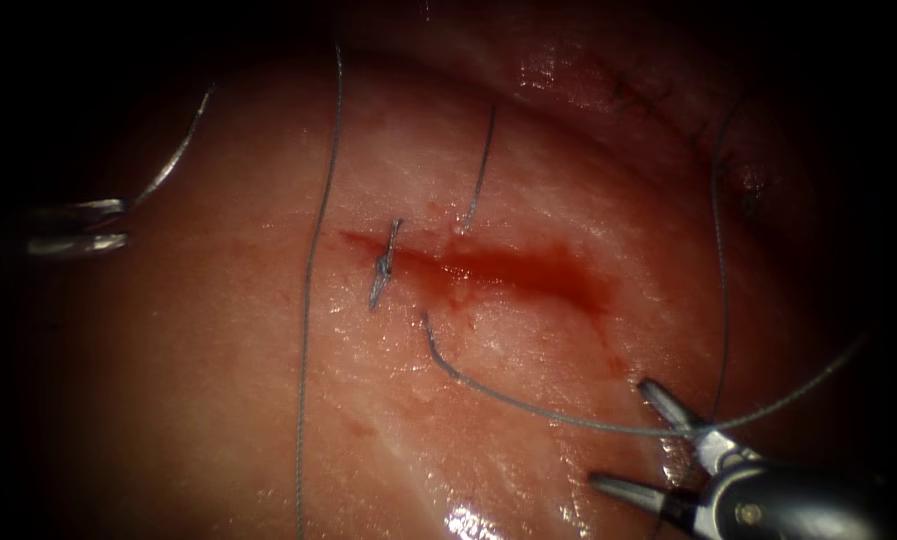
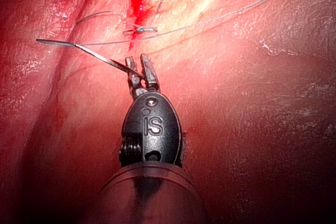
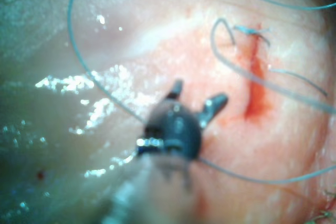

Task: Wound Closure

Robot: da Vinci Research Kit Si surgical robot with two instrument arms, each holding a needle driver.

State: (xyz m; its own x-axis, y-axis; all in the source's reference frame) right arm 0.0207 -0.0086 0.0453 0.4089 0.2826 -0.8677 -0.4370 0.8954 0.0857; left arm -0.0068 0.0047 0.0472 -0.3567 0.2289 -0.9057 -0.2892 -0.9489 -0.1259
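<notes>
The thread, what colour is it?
Grey-blue; the thread shows best in the endoscope view.

The cut lay mid-tissue, a knot across its left end. The left hand, far left, held the needle clear of the tissue. The right hand stood spread at lower right beside the thread.

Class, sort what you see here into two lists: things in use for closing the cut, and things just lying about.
In use:
- left tool, shut on the needle near one end, off the tissue at far left
- right tool, open, holding nothing
- thread
- cut in the tissue
- knotted stitch

Lying about:
- red fluid
- older stitches
</notes>
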